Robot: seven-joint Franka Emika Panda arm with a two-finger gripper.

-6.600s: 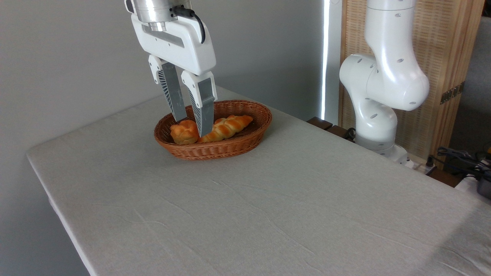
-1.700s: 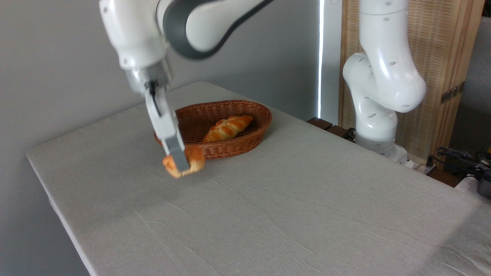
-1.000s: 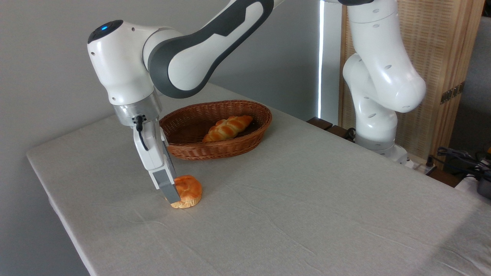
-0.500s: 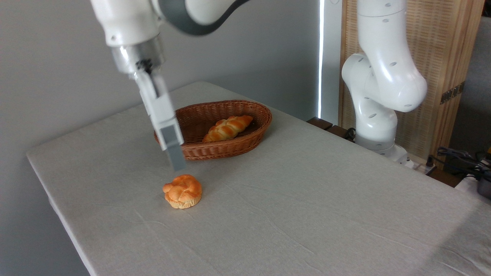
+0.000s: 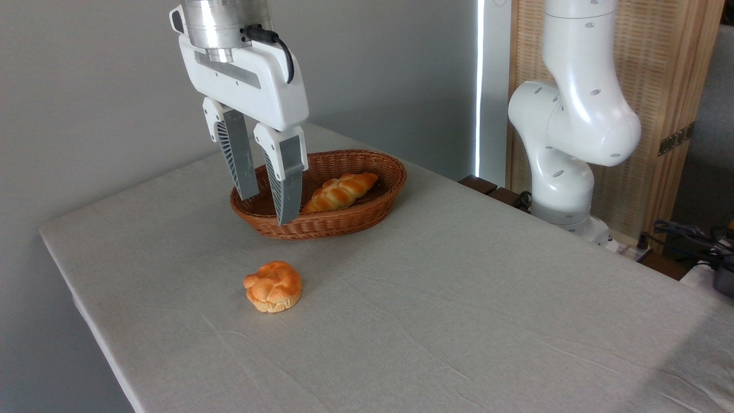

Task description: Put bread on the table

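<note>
The bread [image 5: 273,286], a small round golden-orange knotted bun, lies by itself on the light grey cloth of the table [image 5: 459,321], a little in front of the basket. My gripper [image 5: 266,207] hangs open well above and behind the bun, in front of the basket's left end, with nothing between its two grey fingers.
A brown oval wicker basket [image 5: 367,212] stands at the back of the table and holds a long braided loaf [image 5: 339,191]. The arm's white base [image 5: 565,172] rises at the right beyond the table edge. Cables [image 5: 688,238] lie at the far right.
The gripper carried the bun out of the basket, set it on the table and let go. In the last half second it rose further and turned to face the camera.
</note>
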